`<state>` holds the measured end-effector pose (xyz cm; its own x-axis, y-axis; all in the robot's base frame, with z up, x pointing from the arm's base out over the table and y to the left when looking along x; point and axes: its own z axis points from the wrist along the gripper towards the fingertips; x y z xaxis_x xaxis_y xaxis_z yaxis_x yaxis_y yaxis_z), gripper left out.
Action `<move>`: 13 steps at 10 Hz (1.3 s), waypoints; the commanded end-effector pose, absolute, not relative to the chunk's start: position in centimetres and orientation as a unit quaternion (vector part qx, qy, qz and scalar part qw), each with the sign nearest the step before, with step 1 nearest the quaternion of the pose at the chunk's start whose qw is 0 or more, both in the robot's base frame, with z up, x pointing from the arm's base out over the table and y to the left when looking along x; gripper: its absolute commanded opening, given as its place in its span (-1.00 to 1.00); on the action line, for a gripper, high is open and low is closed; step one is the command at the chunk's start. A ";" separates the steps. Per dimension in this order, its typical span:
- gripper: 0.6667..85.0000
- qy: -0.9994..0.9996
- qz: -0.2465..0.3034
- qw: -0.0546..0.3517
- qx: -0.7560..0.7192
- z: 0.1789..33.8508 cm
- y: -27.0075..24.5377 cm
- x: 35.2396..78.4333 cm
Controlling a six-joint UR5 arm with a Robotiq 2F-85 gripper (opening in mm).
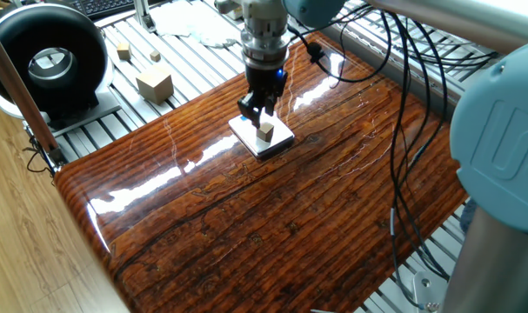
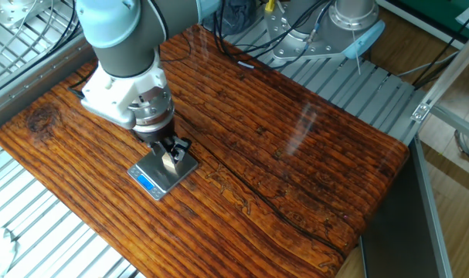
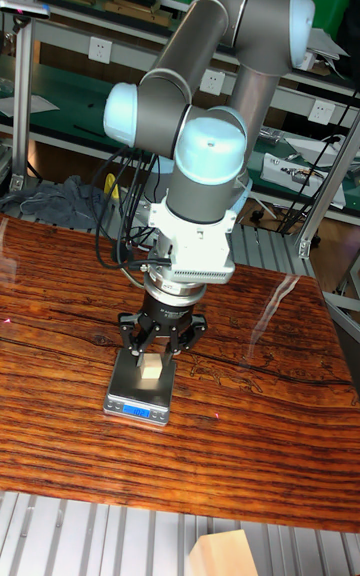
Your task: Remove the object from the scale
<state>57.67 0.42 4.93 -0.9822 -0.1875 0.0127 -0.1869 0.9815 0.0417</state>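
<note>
A tiny tan wooden cube, the object point(image 1: 264, 132) point(image 2: 170, 160) point(image 3: 151, 369), sits near the middle of the scale point(image 1: 281, 137) point(image 2: 153, 176) point(image 3: 125, 398), a thin white square pad with a blue strip along one edge, lying on the glossy wooden board. My gripper point(image 1: 258, 116) point(image 2: 172, 152) point(image 3: 151, 354) points straight down over the scale and is open. In the tall fixed view its dark fingers point(image 3: 131, 348) straddle the cube on both sides with gaps showing. The tips hang at about the cube's top.
A larger pale wooden block point(image 1: 155, 83) and two small cubes point(image 1: 123, 52) lie on the slatted metal bed beyond the board. A black round device point(image 1: 46, 61) stands at the far left. Cables point(image 1: 394, 104) hang along the right. In the tall fixed view the same larger block point(image 3: 222, 551) lies by the front edge.
</note>
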 end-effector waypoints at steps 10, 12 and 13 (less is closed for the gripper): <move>0.00 -0.993 -0.017 -0.002 0.115 3.2 1.5 56.7; -0.08 -0.993 -0.015 -0.009 0.120 3.2 1.4 57.1; -0.15 -0.992 -0.014 -0.012 0.121 3.1 1.4 57.2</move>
